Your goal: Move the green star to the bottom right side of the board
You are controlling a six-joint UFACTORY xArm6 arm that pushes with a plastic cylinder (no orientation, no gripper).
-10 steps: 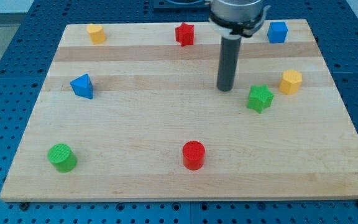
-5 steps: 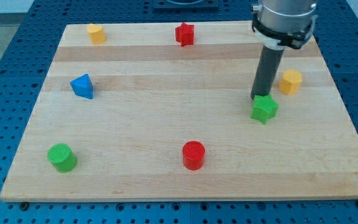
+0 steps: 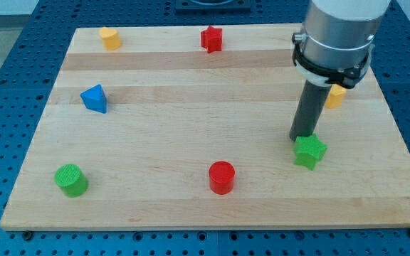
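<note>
Green star part-way to the near right corner, my tip pressed behind it.

The green star (image 3: 309, 151) lies on the right half of the bench (image 3: 191, 206), toward the near side but short of the near right corner, so the push looks about half done; bare wood remains between it and that corner. The arm stands upright over the right side, its dark rod vertical, my tip (image 3: 303, 137) touching the star's far left edge. There is no pincer, so nothing is held. A yellow block (image 3: 336, 97) sits just behind the rod, partly hidden.
</note>
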